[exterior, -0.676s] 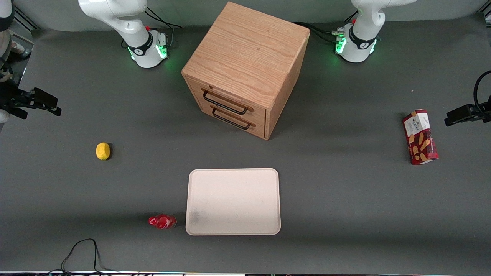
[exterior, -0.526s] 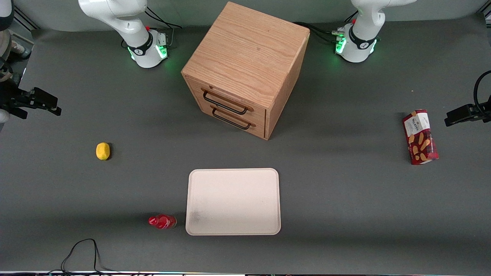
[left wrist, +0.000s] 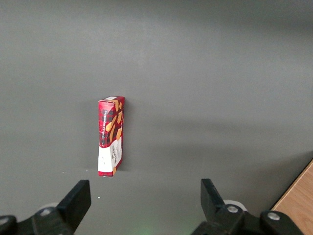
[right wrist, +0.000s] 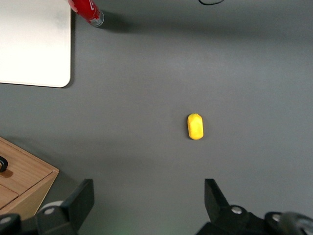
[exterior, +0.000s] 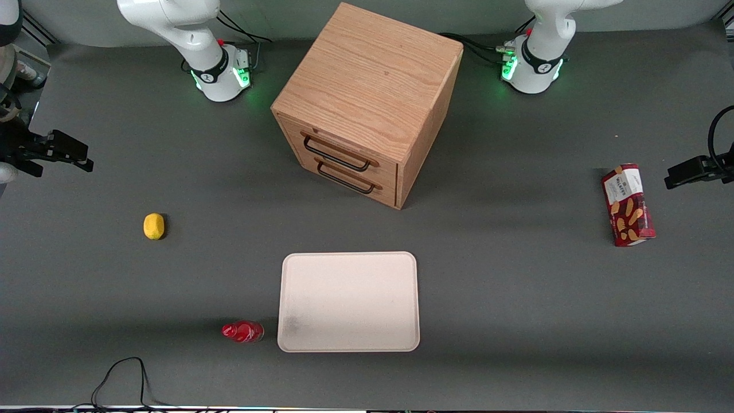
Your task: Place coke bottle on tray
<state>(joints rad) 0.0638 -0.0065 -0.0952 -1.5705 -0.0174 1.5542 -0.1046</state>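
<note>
The coke bottle [exterior: 242,331], small with a red label and red cap, lies on the grey table beside the tray's corner nearest the front camera. It also shows in the right wrist view [right wrist: 87,11]. The cream-white tray [exterior: 348,301] lies flat and bare in front of the cabinet, and its corner shows in the right wrist view [right wrist: 32,44]. My right gripper [exterior: 69,155] hangs at the working arm's end of the table, farther from the front camera than the lemon and well away from the bottle. Its fingers [right wrist: 80,198] stand wide apart and empty, the gripper [right wrist: 146,200] above bare table.
A yellow lemon [exterior: 153,226] lies between the gripper and the bottle [right wrist: 195,126]. A wooden two-drawer cabinet [exterior: 367,103] stands mid-table, drawers shut. A red snack box [exterior: 627,205] lies toward the parked arm's end. A black cable [exterior: 123,376] loops near the front edge.
My right gripper has shifted very slightly toward the table's middle. The bottle, tray and lemon have not moved.
</note>
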